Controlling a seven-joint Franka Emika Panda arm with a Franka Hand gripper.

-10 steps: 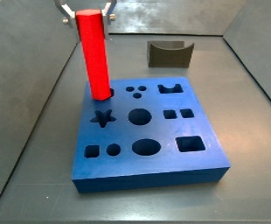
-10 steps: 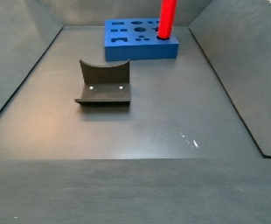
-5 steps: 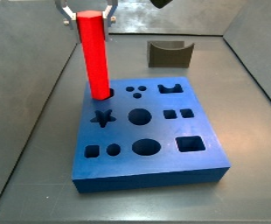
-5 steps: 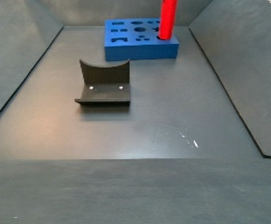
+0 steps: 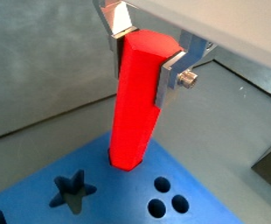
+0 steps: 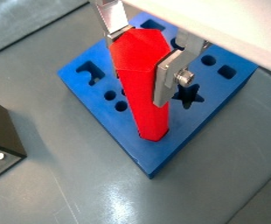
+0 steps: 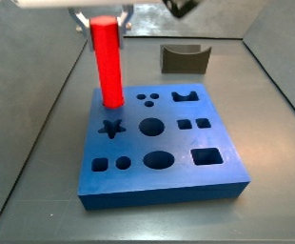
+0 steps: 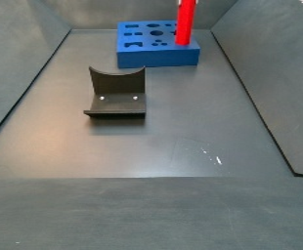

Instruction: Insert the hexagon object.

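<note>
Four things in view, largest first.
Worktop (image 8: 154, 186): dark grey, smooth, walled on its sides in both side views.
Blue block (image 7: 163, 143): flat slab on the worktop, top face cut with holes of differing shapes, among them a star (image 7: 110, 129), circles and squares.
Hexagon object (image 7: 108, 62): long bright red faceted rod, standing upright, lower end in a hole near a corner of the blue block, beside the star; seen likewise in both wrist views (image 5: 141, 101) (image 6: 144, 83).
Fixture (image 8: 115, 94): dark bracket on a base plate, resting on the worktop well apart from the blue block; also visible behind the block in a side view (image 7: 184, 57).
End effector (image 5: 152, 54): above the block at the top of the rod, silver fingers (image 6: 170, 74) on two opposite sides, pinching the rod's upper part.
</note>
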